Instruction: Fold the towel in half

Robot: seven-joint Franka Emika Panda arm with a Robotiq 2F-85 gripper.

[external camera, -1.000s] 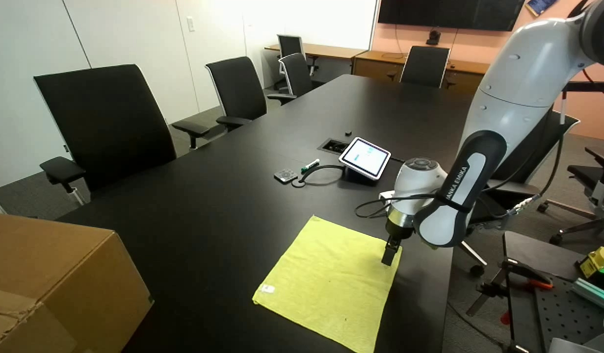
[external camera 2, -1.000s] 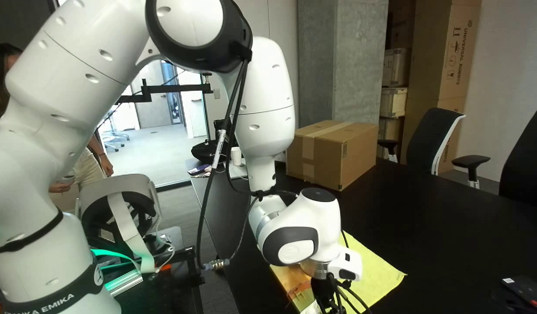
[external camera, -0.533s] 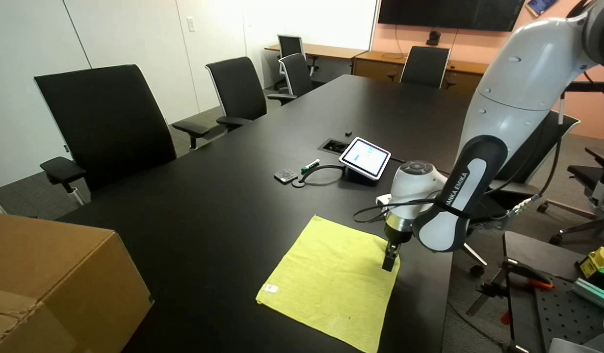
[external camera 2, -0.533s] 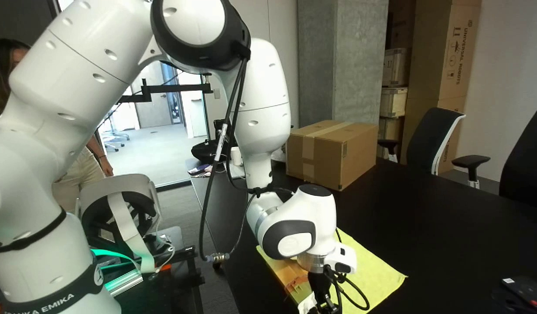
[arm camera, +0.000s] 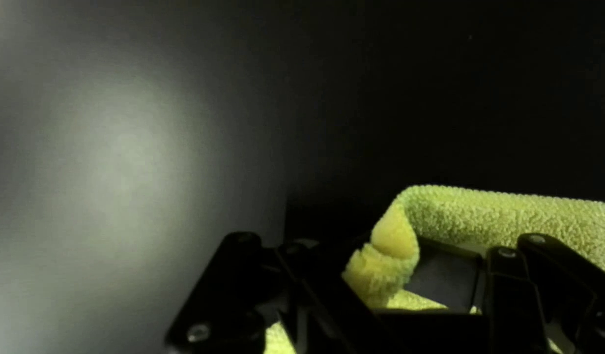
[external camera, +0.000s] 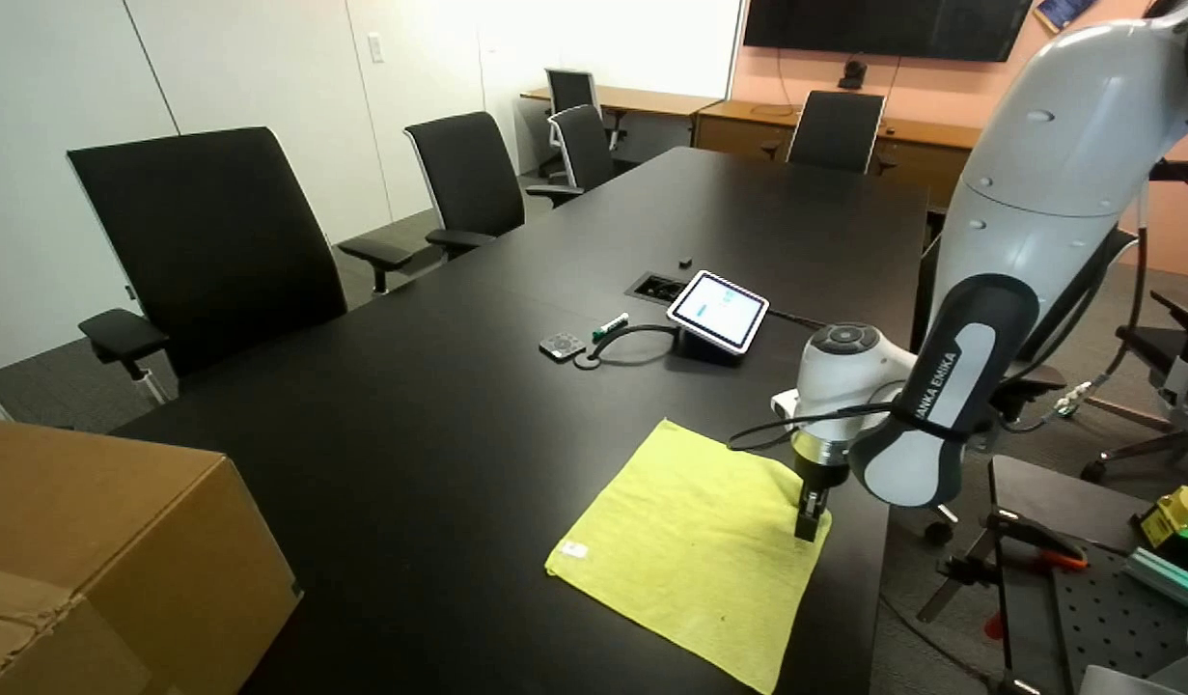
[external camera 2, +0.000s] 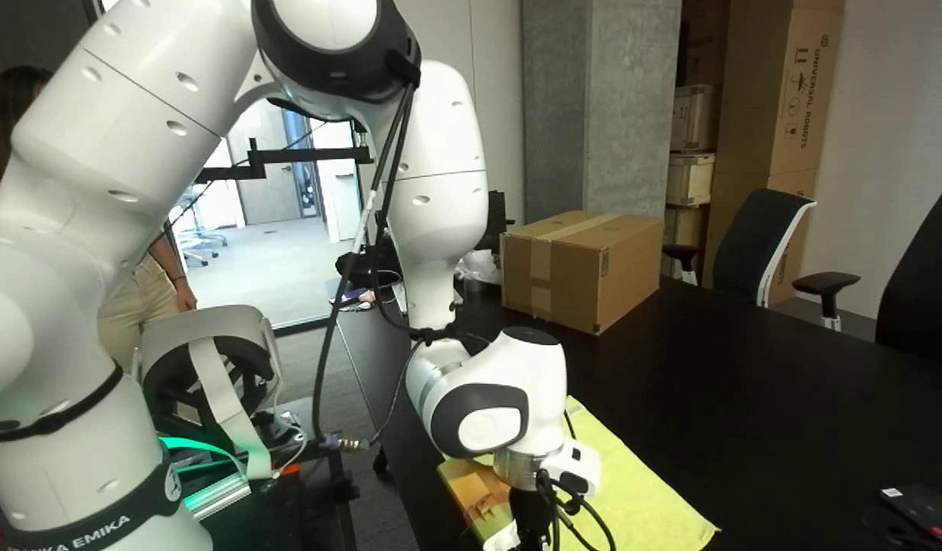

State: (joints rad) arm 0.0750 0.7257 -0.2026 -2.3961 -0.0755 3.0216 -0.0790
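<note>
The yellow towel (external camera: 700, 550) lies spread out flat on the dark table, a small white tag at its left corner. At its right corner, close to the table's edge, my gripper (external camera: 808, 526) points down. In the wrist view a folded bunch of the towel (arm camera: 479, 211) stands up between the fingers, and the gripper (arm camera: 388, 270) is shut on it. The arm covers part of the towel (external camera 2: 643, 490) in an exterior view, where the fingertips fall below the frame.
A cardboard box (external camera: 130, 550) stands on the table's near left. Beyond the towel are a tablet on a stand (external camera: 717, 311), a green marker (external camera: 610, 325) and a small square pad (external camera: 562, 347). A cart (external camera: 1105, 569) stands beside the table's right edge.
The fingers have closed on the towel's corner. Gripper and towel have since slid together to the right in an exterior view, the whole sheet shifting across the table.
</note>
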